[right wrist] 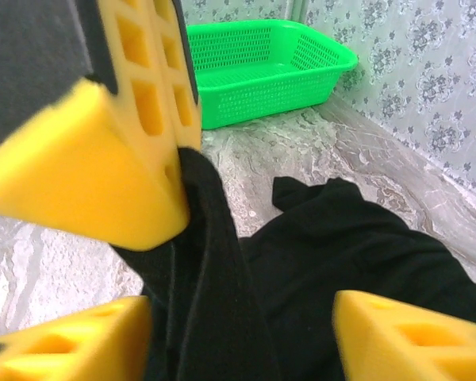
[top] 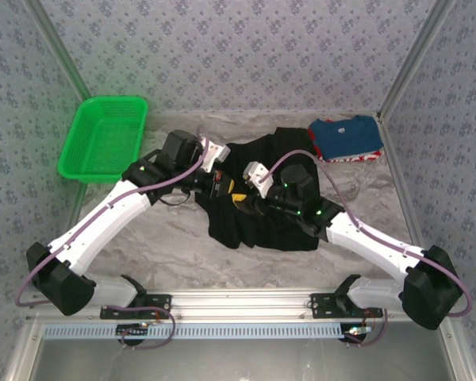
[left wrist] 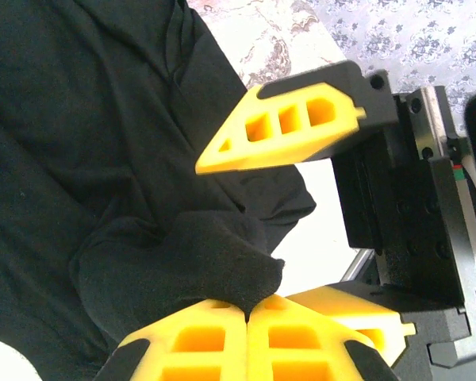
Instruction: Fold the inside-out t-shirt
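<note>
Green basket [top: 103, 143] left, blue shirt [top: 345, 136] right of black t-shirt [top: 250, 230].

Green basket [top: 103, 141] far left, folded blue shirt [top: 345, 136] far right — marbled table [top: 182, 248] beneath

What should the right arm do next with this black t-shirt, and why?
Probably close the right fingers on the black t-shirt beside the left fingers. The left pair is shut on a bunched fold, and the right pair stands open astride that same fabric.
</note>
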You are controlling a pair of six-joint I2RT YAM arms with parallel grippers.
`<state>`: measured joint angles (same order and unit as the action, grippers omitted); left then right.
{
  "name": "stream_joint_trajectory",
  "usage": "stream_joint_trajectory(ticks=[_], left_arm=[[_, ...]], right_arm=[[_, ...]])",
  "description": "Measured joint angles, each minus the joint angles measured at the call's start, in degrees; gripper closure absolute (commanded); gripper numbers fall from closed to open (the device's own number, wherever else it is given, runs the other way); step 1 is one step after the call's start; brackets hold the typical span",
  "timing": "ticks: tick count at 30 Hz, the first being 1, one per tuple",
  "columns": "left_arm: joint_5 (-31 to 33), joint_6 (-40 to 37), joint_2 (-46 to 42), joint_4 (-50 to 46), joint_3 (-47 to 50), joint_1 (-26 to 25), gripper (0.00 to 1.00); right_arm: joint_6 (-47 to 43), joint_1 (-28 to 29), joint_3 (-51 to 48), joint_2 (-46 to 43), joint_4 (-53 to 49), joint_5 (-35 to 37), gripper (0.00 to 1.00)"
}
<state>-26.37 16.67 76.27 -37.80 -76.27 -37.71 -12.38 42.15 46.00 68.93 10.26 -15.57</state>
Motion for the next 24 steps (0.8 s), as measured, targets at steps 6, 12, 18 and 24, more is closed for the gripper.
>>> stream_joint_trajectory(ticks=[6, 12, 18, 24], left_arm=[[0.1, 0.0, 0.0, 0.0, 0.0, 0.0, 1.0], [0.2, 0.0, 0.8, 0.0, -0.1, 0.0, 1.0], [0.3, -2.3, 1.0, 1.8, 0.3, 0.0, 0.7], [1.6, -7.8, -2.1, 9.4, 7.3, 0.1, 0.55]], right_arm=[[-0.8, 0.9, -0.1, 0.0, 0.3, 2.8, 0.96], [-0.5, 0.7, -1.3, -2.2, -1.9, 2.6, 1.0], [3.4, -4.5, -1.3, -4.0, -5.8, -5.4, 1.0], [7.6, -9.8, -1.3, -5.9, -10.8, -14.9, 1.0]])
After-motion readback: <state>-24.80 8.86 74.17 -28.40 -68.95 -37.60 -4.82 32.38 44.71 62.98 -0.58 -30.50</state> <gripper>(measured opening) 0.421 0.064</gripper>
